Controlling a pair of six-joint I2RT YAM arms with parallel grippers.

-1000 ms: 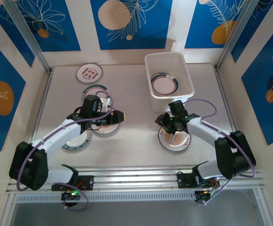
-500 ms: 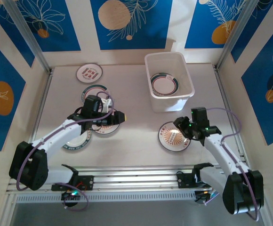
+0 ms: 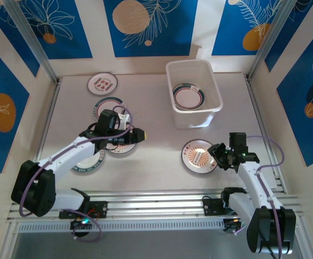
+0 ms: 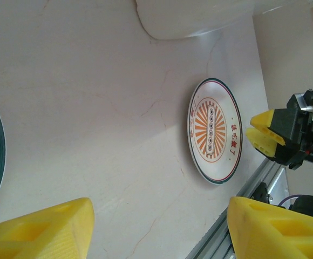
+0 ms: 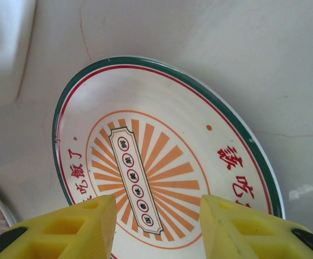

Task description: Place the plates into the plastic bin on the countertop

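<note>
Top view: the plastic bin [image 3: 194, 120] is sitting at the far right of the countertop [image 3: 156, 118], with one green-rimmed plate [image 3: 188, 97] lying flat inside it. An orange sunburst plate [image 3: 196, 156] is lying on the countertop just in front of the bin, apart from it. The right gripper [image 3: 218, 152] is reaching in at that plate's right edge, low to the surface. The left gripper [image 3: 140, 135] is hanging over bare countertop mid-table, its arm crossing a cluster of plates on the left; a dark-rimmed plate [image 3: 108, 103] is showing behind the wrist and another plate [image 3: 90, 162] under the forearm. A red-centred plate [image 3: 102, 83] is lying by the far wall, well apart from the bin. Left wrist view: the left gripper [image 4: 156, 232] is standing with its jaws wide and nothing between them. Beyond it, the sunburst plate [image 4: 215, 131] is lying flat, the right gripper [image 4: 262, 135] poised just beside its rim; whether it is touching cannot be told. A corner of the bin [image 4: 189, 16] is showing at the top. Right wrist view: the right gripper [image 5: 159, 221] is hovering with its yellow fingers [image 5: 86, 226] part-way apart, clamping nothing, the sunburst plate [image 5: 162, 156] lying flat beneath and ahead of them, the bin wall [image 5: 2, 48] at upper left.
</note>
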